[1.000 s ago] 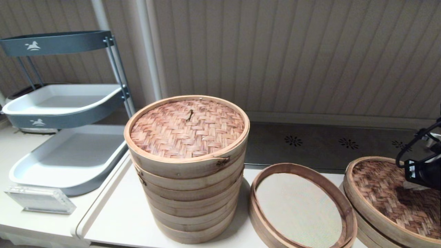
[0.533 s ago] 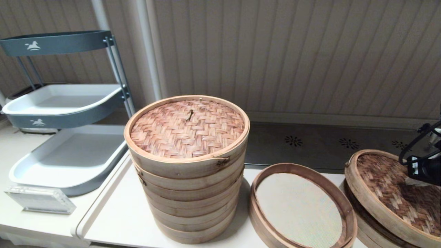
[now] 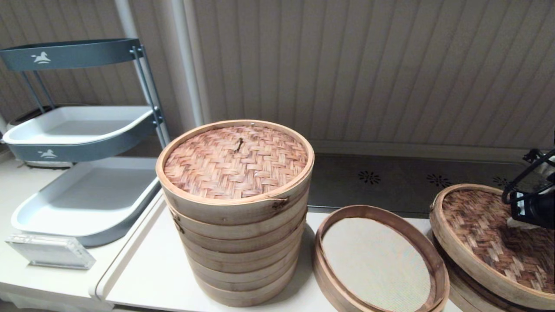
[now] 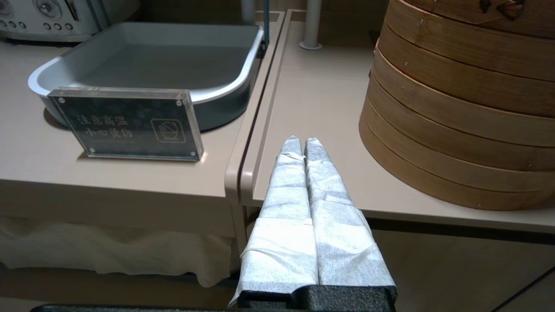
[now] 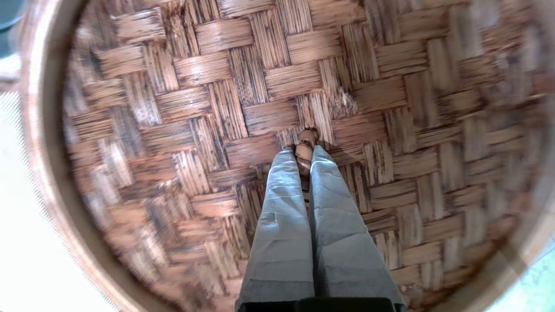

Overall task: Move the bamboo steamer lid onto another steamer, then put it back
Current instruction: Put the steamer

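At the right edge of the counter (image 3: 151, 268), the right end effector (image 5: 305, 152) is pinched on the centre loop (image 5: 305, 146) of the bamboo steamer lid (image 3: 490, 234). That lid hangs tilted (left rim higher) above a low steamer base (image 3: 459, 288). Just beside it, to its left, lies another steamer (image 3: 379, 260), uncovered. The left end effector (image 4: 301, 143), fingers pressed together, hovers low by the tall steamer stack (image 3: 236, 212).

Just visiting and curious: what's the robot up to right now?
Right hand pinching centre loop of dark bamboo steamer lid, lid tilted off its base. Left hand shut, idle by table edge. Cream-lined steamer uncovered alongside.
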Tool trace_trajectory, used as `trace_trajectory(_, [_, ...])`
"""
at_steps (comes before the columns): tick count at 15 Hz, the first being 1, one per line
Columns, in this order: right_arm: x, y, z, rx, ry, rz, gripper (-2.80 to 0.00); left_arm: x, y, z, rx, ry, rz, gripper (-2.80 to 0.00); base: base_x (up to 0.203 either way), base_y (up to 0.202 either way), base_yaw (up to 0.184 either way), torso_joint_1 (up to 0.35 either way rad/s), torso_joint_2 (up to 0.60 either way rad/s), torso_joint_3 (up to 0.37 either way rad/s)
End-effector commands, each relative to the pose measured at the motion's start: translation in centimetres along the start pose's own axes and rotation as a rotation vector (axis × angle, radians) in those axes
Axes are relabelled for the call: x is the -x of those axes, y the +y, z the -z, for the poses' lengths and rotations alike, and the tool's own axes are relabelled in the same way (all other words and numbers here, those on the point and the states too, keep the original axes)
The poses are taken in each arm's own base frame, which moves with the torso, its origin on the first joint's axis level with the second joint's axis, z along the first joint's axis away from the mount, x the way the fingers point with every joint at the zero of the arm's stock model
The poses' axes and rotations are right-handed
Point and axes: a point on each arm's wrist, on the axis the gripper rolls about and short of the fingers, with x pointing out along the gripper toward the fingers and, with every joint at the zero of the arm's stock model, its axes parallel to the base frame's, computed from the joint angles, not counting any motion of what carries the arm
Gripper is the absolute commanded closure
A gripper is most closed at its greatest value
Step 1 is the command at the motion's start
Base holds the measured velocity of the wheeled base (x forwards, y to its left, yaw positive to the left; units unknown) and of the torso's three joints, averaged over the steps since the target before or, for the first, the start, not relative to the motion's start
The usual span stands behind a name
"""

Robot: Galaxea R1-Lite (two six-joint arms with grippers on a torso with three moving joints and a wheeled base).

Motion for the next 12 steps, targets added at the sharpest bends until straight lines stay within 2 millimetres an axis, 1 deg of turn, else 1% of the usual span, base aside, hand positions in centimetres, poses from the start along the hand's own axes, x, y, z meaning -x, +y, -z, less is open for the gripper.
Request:
trace_trajectory(1, [0.3,0.6,0.0,0.016,-0.005,-0.013,0.0,0.0,0.0,0.1,0.0,0.003,0.0,0.0,0.0,0.0,0.0,0.0,0.0,0.0])
trace_trajectory(3, [0.6,1.0,0.1,0.029,-0.007,-0.023,0.0,0.0,0.0,0.1,0.001,0.005,0.0,0.0,0.0,0.0,0.0,0.0,0.0,0.0])
trace_trajectory(6, [0.8,2.3,0.3,0.065,-0.009,-0.05,0.0,0.0,0.0,0.1,0.0,0.005,0.0,0.0,0.0,0.0,0.0,0.0,0.0,0.0])
trace_trajectory(10, [1.3,4.7,1.0,0.127,-0.001,-0.092,0.0,0.0,0.0,0.1,0.0,0.005,0.001,0.0,0.0,0.0,0.0,0.0,0.0,0.0])
trace_trajectory(12, [1.7,6.4,1.4,0.159,-0.007,-0.1,0.0,0.0,0.0,0.1,0.0,0.004,0.0,0.0,0.0,0.0,0.0,0.0,0.0,0.0])
